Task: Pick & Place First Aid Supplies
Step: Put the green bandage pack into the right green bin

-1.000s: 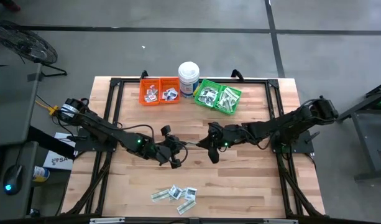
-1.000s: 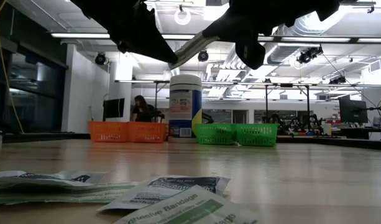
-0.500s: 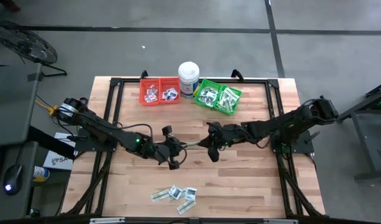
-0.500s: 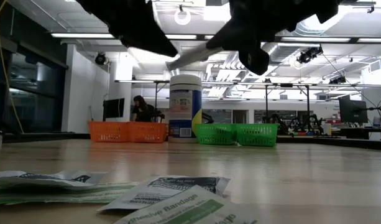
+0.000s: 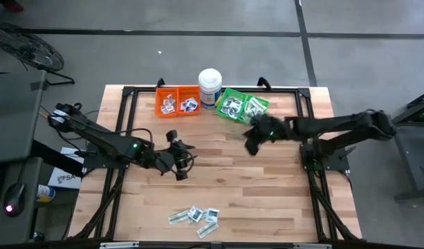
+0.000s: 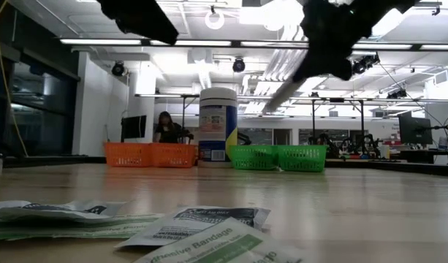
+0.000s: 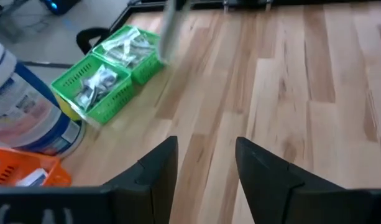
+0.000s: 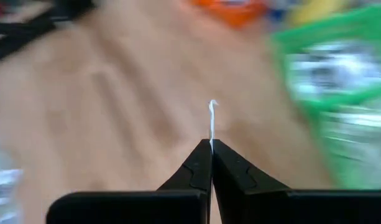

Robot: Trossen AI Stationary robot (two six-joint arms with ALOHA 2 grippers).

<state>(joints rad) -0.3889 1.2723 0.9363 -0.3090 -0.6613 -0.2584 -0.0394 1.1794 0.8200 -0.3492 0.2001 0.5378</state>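
Delivery was in hand: the right gripper, pinched shut on a thin white packet seen edge-on, hung just beside the green bin. Left gripper hovered mid-table, fingers apart and empty. More packets lay at the near edge. Next, I judged, came positioning over the bin and releasing.

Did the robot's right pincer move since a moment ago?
Yes. The right pincer, pinching a thin packet, went from the table's middle toward the green bin at the back.

Grey concrete floor, dark windows, ceiling strip lights.
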